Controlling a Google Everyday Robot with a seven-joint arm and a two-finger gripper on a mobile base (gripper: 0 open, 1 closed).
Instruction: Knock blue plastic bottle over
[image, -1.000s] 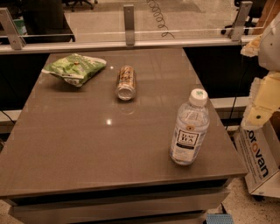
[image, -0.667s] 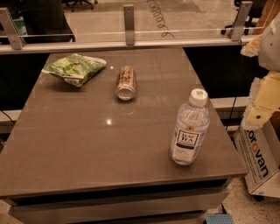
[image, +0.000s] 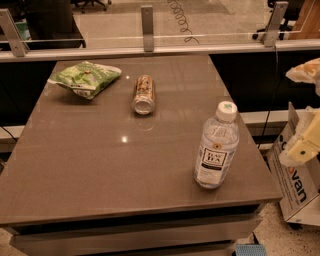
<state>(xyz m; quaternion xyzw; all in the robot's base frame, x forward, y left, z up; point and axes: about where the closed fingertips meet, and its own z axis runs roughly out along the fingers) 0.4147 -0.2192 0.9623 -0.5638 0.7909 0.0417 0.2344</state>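
Tabletop (image: 100, 165) grey-brown, glossy; glass partition (image: 215, 22) behind. Blue plastic bottle (image: 216, 147) upright, white-capped, near right edge. End effector (image: 300, 146) beyond that edge, grip open.

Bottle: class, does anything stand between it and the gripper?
Nothing visible does. The gripper hangs beyond the right edge of the table, right of the upright bottle, with only open space between. The can and bag lie farther left.

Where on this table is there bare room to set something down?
Bare: the front-left half of the table, bordered by the green bag and tan can behind and the blue plastic bottle at right. Busier: back left. The end effector hangs beyond its right side.
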